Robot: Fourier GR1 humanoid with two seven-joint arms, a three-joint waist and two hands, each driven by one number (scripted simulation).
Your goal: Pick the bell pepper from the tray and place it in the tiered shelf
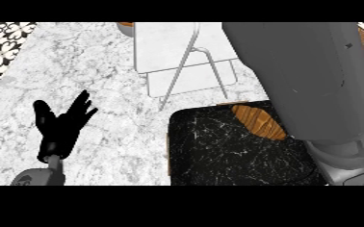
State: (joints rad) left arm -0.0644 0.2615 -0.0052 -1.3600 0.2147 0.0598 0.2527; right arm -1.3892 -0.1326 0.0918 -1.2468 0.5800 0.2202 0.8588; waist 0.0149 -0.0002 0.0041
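Spotting the bell pepper is not possible, so its place cannot be told: the grey right forearm [298, 77] covers the right part of the black marbled tray [227, 154], and the right hand is out of view. Just beyond the tray stands the white tiered shelf [174, 45] on wire legs. At lower left the left hand [60, 125] rests wide open over the marble counter [92, 67].

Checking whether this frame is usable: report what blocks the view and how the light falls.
Head view: the right forearm looms close, covering part of the tray; light is even, no glare on the counter; left hand shows plainly.
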